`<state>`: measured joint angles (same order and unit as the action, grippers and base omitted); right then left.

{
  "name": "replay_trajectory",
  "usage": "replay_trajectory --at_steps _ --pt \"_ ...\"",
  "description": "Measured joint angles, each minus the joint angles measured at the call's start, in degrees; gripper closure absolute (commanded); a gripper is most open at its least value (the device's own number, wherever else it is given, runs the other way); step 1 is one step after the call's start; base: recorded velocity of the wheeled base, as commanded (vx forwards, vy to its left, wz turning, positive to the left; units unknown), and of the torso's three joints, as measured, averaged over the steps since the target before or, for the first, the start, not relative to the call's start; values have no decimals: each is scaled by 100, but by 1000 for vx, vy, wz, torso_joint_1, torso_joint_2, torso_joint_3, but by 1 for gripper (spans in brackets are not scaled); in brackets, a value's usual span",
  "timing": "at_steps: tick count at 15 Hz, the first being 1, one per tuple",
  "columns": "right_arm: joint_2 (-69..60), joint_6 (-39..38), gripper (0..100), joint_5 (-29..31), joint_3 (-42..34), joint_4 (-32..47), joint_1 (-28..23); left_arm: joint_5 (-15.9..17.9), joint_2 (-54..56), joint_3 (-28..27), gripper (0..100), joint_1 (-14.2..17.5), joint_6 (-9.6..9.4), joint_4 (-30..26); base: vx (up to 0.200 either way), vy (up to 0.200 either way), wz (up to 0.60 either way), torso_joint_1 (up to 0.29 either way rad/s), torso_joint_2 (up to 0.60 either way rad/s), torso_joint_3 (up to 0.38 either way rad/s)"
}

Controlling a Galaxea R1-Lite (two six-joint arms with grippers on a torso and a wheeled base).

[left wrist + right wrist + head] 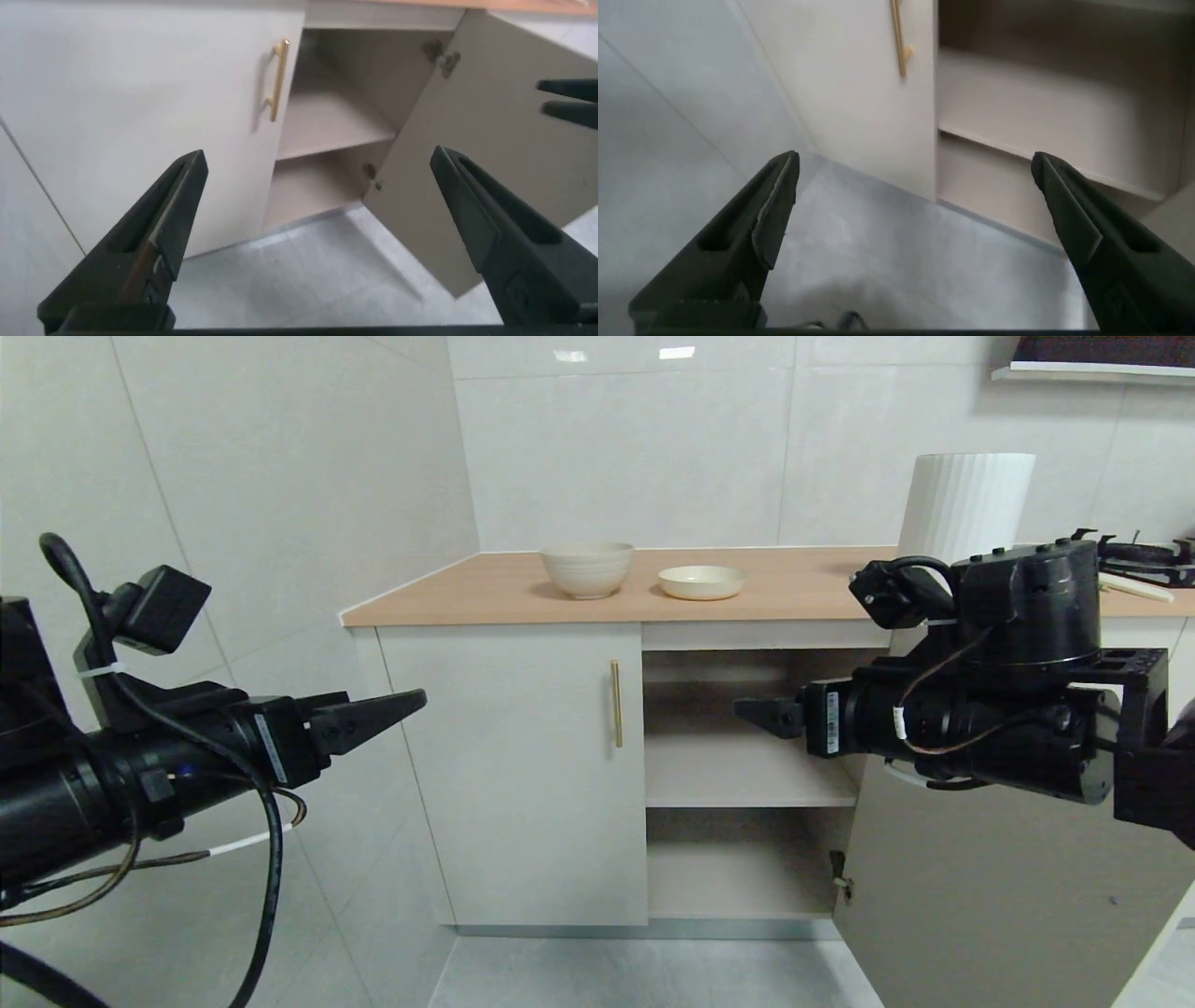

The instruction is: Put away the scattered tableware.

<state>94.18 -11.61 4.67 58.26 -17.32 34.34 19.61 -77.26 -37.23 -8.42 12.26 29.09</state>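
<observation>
While the left claw (373, 714) hangs in the air off to the left, in front of the tiled wall and lower than the tabletop, its two black fingers are spread wide with nothing between them. The left wrist view makes that pretty obvious. It's pointing toward the white cabinet (747, 635) and is well apart from it.

The cabinet's left door (513, 775) is closed, with a slim brass bar handle (616, 703) upright along its right edge. Up on the light wooden tabletop (803, 583) sits a beige ribbed ceramic bowl (587, 568), upright, above the right part of that closed door. Just to the right of it is a shallow cream dish (702, 581), near the bowl but not touching. Both are well apart from either claw.

Below the dish the cabinet's right half is open: two pale shelves (747, 770), one above the other, and the open door (980, 896) swung out toward the camera on the right. The right claw (758, 714) hovers in front of that open compartment at about the upper shelf's height. Going by the right wrist view, its fingers are wide apart too and holding nothing.

Further right on the tabletop stands a tall white ribbed cylinder container (966, 504). At the far right edge there's a black gas hob (1144, 558) with a pale stick-shaped thing (1134, 586) next to it, can't tell what that is.
</observation>
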Motion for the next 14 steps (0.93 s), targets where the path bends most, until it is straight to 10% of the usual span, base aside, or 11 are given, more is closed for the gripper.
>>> replay_trajectory --at_steps 4,14 --pt "-83 -44 0 4 39 94 17 0 95 11 0 -1 0 -40 0 0 0 0 0 0" --pt "-179 -84 0 -43 65 294 27 -11 89 -69 0 41 11 -150 200 0 0 3 2 4"
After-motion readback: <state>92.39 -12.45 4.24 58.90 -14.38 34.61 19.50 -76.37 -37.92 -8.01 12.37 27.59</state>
